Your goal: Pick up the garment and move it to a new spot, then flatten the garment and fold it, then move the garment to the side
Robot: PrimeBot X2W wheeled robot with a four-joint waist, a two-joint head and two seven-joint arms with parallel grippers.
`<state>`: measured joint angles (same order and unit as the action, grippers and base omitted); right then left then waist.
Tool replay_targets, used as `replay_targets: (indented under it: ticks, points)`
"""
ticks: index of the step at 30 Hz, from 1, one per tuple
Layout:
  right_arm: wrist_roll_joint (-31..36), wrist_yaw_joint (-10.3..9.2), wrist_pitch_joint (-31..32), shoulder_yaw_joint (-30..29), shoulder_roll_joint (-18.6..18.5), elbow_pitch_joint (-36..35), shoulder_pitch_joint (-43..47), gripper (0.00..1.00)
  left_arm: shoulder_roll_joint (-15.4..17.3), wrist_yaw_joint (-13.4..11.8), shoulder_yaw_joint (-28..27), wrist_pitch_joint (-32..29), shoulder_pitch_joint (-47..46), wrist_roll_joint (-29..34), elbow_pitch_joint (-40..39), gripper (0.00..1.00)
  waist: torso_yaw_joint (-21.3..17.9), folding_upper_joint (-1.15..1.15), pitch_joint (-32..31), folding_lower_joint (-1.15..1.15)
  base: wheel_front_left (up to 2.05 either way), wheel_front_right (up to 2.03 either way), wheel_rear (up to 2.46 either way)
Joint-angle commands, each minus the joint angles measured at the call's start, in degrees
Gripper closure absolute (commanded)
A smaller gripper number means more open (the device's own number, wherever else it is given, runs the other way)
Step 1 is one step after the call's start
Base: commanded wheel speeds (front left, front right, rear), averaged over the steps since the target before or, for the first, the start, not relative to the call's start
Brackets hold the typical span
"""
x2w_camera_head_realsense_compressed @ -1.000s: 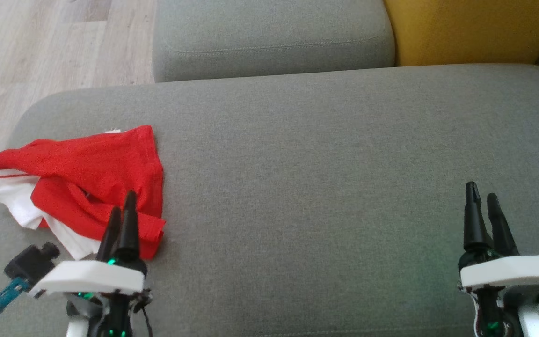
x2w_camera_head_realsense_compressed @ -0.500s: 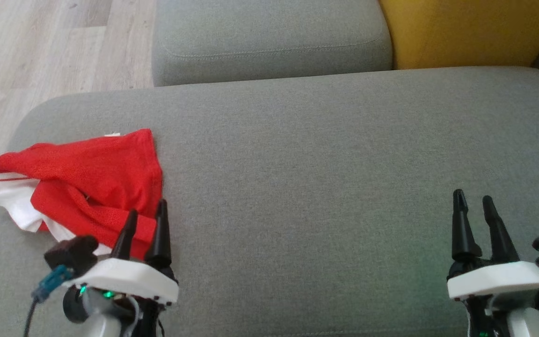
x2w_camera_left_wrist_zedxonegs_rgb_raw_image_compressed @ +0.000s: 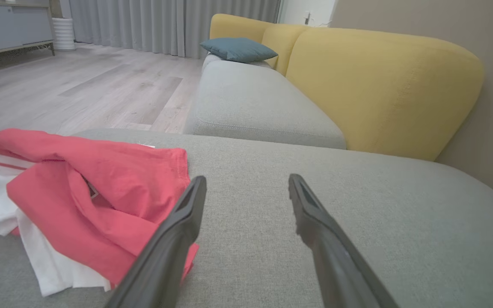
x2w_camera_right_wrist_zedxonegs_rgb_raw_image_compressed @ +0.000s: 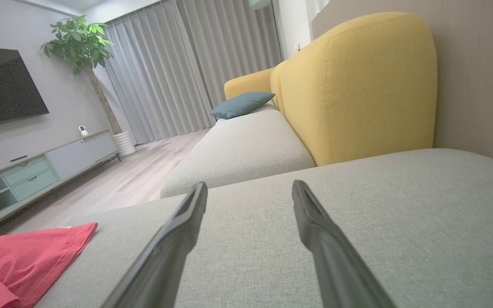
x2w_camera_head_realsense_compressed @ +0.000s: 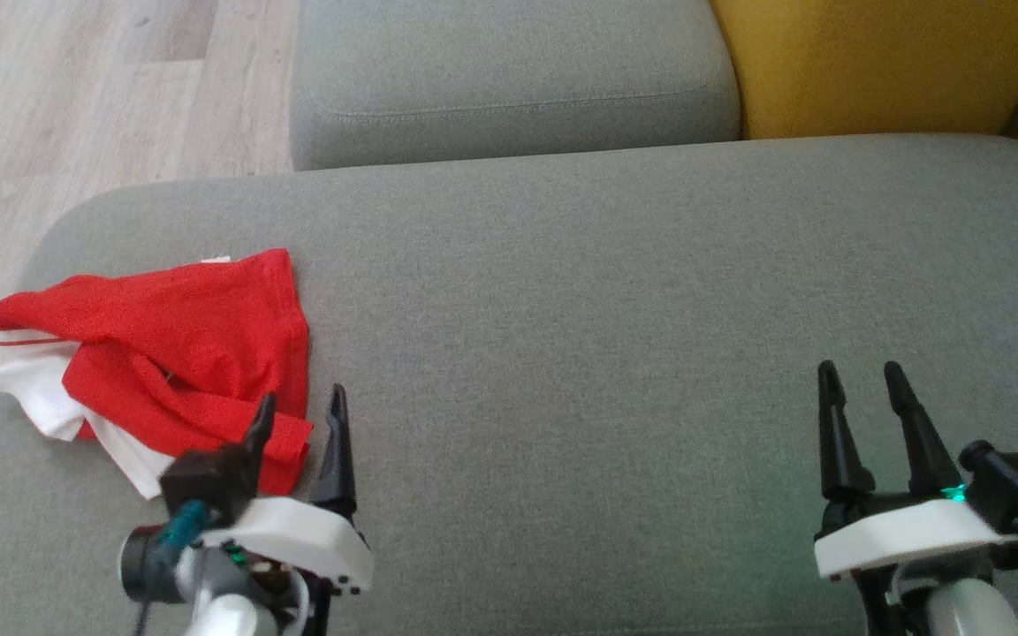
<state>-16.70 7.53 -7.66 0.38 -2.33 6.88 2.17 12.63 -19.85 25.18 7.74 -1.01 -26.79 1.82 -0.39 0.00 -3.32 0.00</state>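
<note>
Left end effector (x2w_camera_head_realsense_compressed: 302, 395) shifted right beside garment (x2w_camera_head_realsense_compressed: 155, 344), cushion (x2w_camera_left_wrist_zedxonegs_rgb_raw_image_compressed: 238, 49) in wrist view

A red garment (x2w_camera_head_realsense_compressed: 164, 353) with white panels lies crumpled in a loose heap on the grey sofa cushion (x2w_camera_head_realsense_compressed: 606, 309), near the cushion's left end in the head view. Red fabric is folded over itself on top, creased across. White cloth pokes out along the left and lower edges, 1 white band carrying a thin red stripe. A small white tag shows at the far edge.
</note>
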Motion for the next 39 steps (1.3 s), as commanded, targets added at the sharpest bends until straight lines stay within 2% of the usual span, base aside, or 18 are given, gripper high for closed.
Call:
replay_targets:
  ticks: [1,17,25,28,32,36,39]
  points:
    - [2.18,-0.03,-0.83,1.50,-0.42,-2.48,-0.67,0.00,1.40,-0.82,-0.32,0.81,-3.48,1.81,-2.05,0.00,0.05,0.00,-0.10,0.00,0.00,0.00,0.00]
    - [14.41,-0.04,-3.71,2.54,-0.48,-3.02,0.39,0.00,5.71,-9.23,9.09,3.66,-5.39,11.34,-2.52,0.00,0.44,0.00,-0.67,0.00,0.00,0.00,0.00]
    - [18.80,-0.04,-5.06,3.48,-0.50,-4.15,0.88,0.00,5.89,-9.29,11.07,5.00,-4.98,13.54,-3.01,0.00,0.28,0.00,-0.68,0.00,0.00,0.00,0.00]
    - [17.71,-0.04,-5.57,3.92,-0.51,-4.84,1.13,0.00,4.85,-7.89,9.79,5.50,-3.94,12.50,-3.56,0.00,0.28,0.00,-0.75,0.00,0.00,0.00,0.00]
    - [15.29,-0.04,-6.24,4.21,-0.52,-5.24,1.55,0.00,2.53,-4.55,5.73,6.17,-1.98,11.06,-4.41,0.00,0.43,0.00,-0.89,0.00,0.00,0.00,0.00]
    - [10.39,-0.04,-6.91,4.02,-0.53,-3.76,2.30,0.00,-0.78,0.57,1.09,6.84,0.60,10.50,-4.72,0.00,0.64,0.00,-1.01,0.00,0.00,0.00,0.00]
    - [7.28,-0.04,-7.34,4.21,-0.54,-2.04,2.61,0.00,-3.97,6.02,-3.24,7.26,2.78,9.27,-3.85,0.00,0.79,0.00,-1.16,0.00,0.00,0.00,0.00]
